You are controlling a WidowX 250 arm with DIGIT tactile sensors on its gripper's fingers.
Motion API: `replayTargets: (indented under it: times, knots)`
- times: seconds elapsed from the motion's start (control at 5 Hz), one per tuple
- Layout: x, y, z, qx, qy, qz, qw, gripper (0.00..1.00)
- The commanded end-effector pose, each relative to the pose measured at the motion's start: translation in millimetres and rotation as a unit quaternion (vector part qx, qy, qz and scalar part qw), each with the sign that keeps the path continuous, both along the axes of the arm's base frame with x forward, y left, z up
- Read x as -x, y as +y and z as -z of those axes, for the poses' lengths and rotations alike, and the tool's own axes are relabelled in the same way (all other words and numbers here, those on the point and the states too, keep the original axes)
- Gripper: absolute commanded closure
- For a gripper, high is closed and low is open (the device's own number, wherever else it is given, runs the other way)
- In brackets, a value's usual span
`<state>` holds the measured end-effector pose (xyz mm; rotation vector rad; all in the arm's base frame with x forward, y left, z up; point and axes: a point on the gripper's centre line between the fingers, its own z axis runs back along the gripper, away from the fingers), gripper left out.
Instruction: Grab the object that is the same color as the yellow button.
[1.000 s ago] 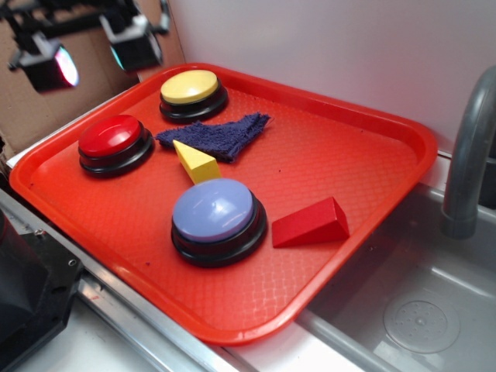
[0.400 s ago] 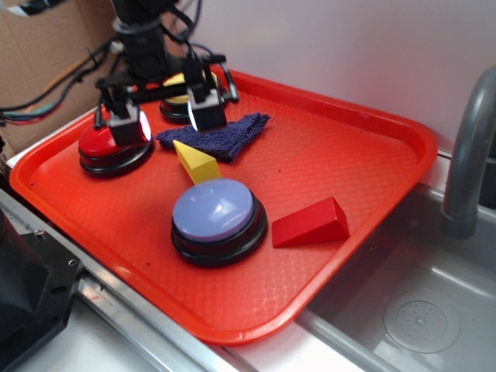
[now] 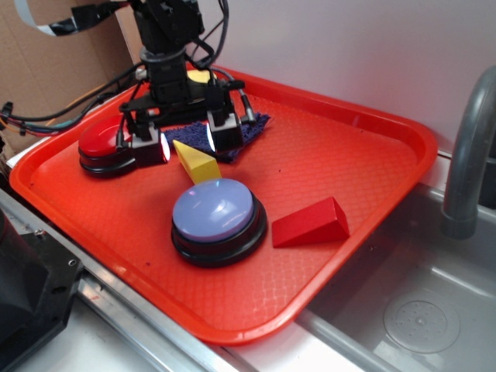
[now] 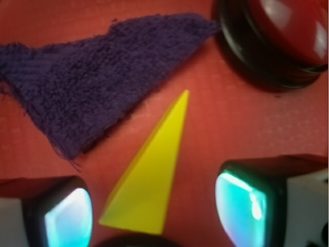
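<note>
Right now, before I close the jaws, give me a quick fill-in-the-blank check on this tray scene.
1. The gripper hangs with its jaws ____ on either side of the yellow wedge.
2. The purple cloth lies ____ on the red tray.
3. The button nearest the red wedge has a ____ top.

Missing words: open; flat; lavender-blue

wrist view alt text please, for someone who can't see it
A small yellow wedge-shaped block lies on a red tray, between the open gripper fingers. A dark blue terry cloth lies above it, a red-domed button at top right.
</note>
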<state>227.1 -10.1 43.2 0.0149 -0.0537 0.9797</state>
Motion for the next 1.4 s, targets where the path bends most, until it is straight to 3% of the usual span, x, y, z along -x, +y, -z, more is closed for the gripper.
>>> replayTargets:
  times: [0.0,0.2,0.6,0.8,1.0,1.2]
  knots:
    - [-2.2,5.0,12.4,0.012,0.015,-0.013,1.0,0.35]
    - [-1.9,5.8,15.0,0.026,0.016,-0.021,0.999,1.0]
    - [-2.0,15.9,-2.6,0.027,-0.002,0.011,1.0,1.0]
    - [-4.7,21.8,-27.2,0.024,0.002,0.098,0.995,1.0]
    - [-4.3,22.0,-54.2,0.019,0.022,0.199,0.98,1.0]
    - [-2.4,25.8,-86.7,-0.022,0.069,0.306,0.949,1.0]
